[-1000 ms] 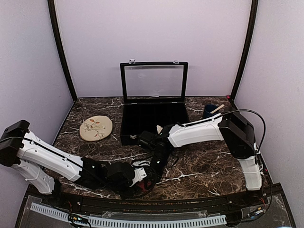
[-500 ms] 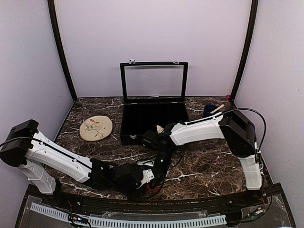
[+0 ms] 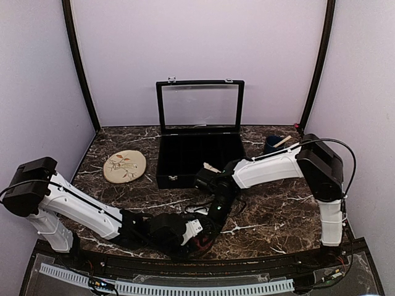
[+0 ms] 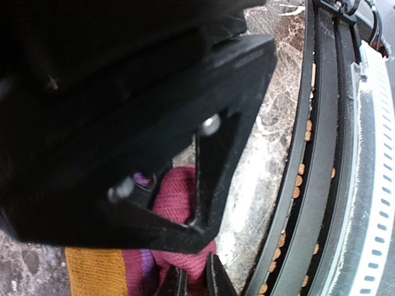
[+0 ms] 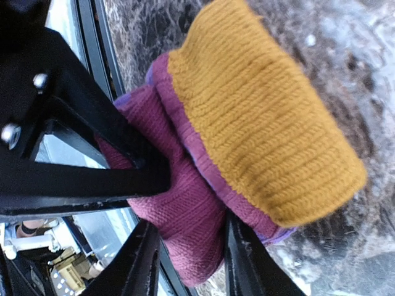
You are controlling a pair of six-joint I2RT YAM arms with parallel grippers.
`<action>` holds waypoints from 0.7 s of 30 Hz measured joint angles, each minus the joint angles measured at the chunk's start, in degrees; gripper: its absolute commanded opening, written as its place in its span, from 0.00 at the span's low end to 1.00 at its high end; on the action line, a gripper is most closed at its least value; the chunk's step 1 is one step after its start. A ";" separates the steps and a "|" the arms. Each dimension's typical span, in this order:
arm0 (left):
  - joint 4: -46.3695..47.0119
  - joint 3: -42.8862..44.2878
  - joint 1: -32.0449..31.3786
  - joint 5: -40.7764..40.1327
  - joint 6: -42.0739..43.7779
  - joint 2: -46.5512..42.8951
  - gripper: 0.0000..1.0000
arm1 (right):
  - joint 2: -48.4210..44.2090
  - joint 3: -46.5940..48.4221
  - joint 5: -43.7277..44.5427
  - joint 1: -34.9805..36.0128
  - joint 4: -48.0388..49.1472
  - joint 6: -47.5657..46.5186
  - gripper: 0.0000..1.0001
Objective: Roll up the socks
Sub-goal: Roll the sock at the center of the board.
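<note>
Right wrist view: the thick folded sock (image 5: 247,135), purple-red with a ribbed orange end, lies on the tabletop (image 5: 364,43) between the spread fingers of the right hand (image 5: 190,222). Left wrist view: the left hand (image 4: 196,266) pinches its purple-red part. From above: both hands meet at the near edge.

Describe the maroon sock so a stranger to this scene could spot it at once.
Start at the open black case on the marble table and come straight to the near edge. The sock lies there, bunched maroon knit with a mustard-orange end, unlike the flat tan mat.
</note>
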 measured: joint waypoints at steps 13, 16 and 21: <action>7.23 -4.28 4.96 7.65 -6.34 -0.76 0.00 | -4.17 -6.27 0.66 -1.97 7.30 1.49 0.40; 7.91 -4.90 6.36 9.57 -7.61 -0.98 0.00 | -5.64 -7.58 1.77 -2.32 8.04 1.75 0.41; 8.52 -5.46 8.61 13.05 -8.37 -1.14 0.00 | -7.69 -9.25 4.46 -3.50 9.44 2.86 0.42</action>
